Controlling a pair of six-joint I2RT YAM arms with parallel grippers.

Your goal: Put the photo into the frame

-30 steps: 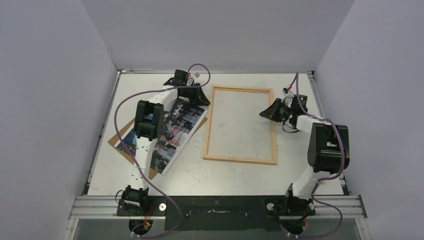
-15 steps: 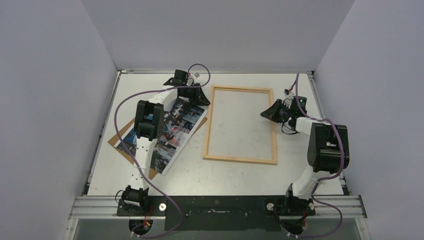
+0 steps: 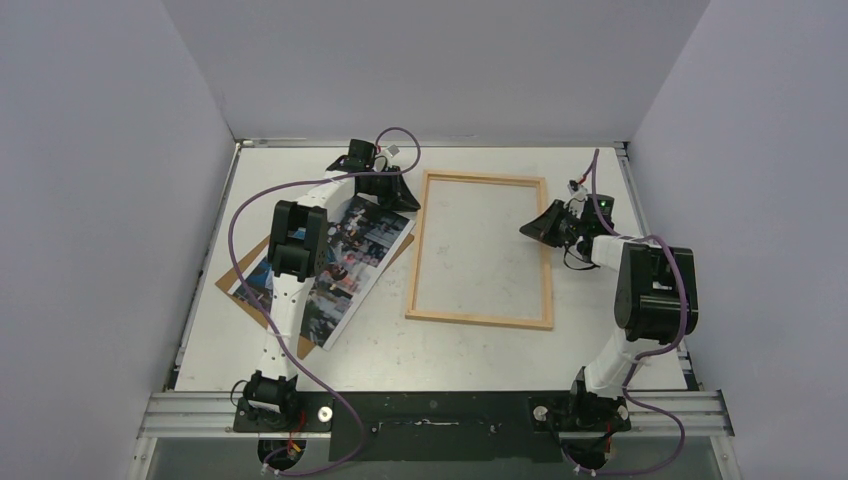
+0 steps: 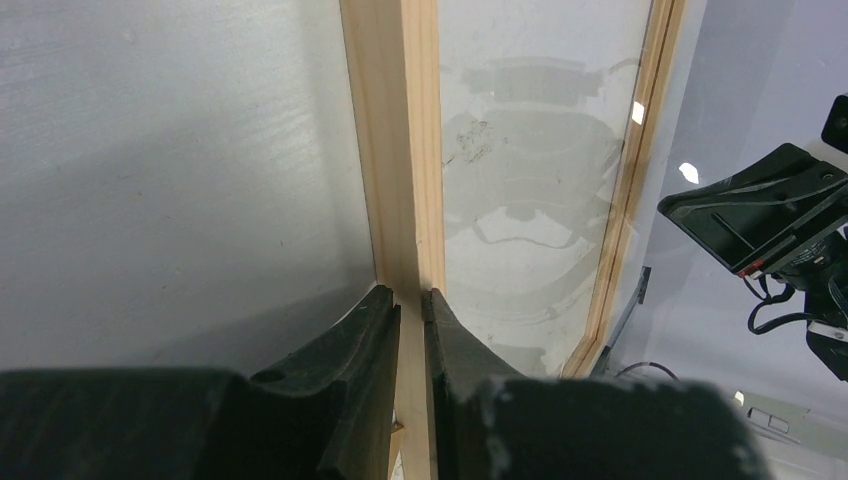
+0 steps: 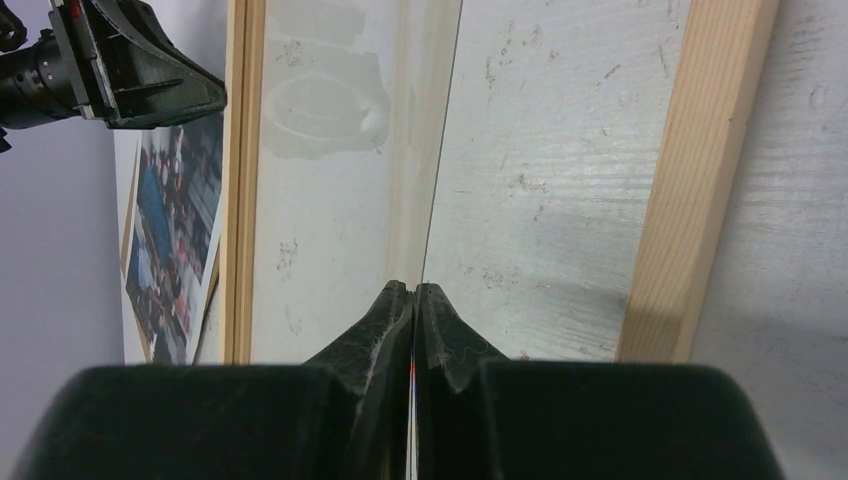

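- The left pincer (image 4: 410, 298) is clamping one long bar of the frame (image 4: 392, 150). The pale wood is passing between its two nearly closed fingers and running straight ahead of them.
- Just to the right of those fingers, a clear pane (image 4: 530, 150) is sitting inside the frame and throwing back faint reflections.
- The right pincer (image 5: 413, 290) is pressing its fingers tight together on the thin edge of that pane. The edge is running straight ahead from its tips.
- To the right of the right pincer, the frame's other long bar is lying flat on the table (image 5: 800, 250). A strip of scuffed table is showing between the pane's edge and this bar.
- The photo (image 3: 350, 258) is lying outside the frame, just behind the left pincer and partly under that arm. From the right pincer it is sitting ahead and to the left, beyond the far bar.
- The photo is resting askew on a brown backing board (image 3: 232, 281).
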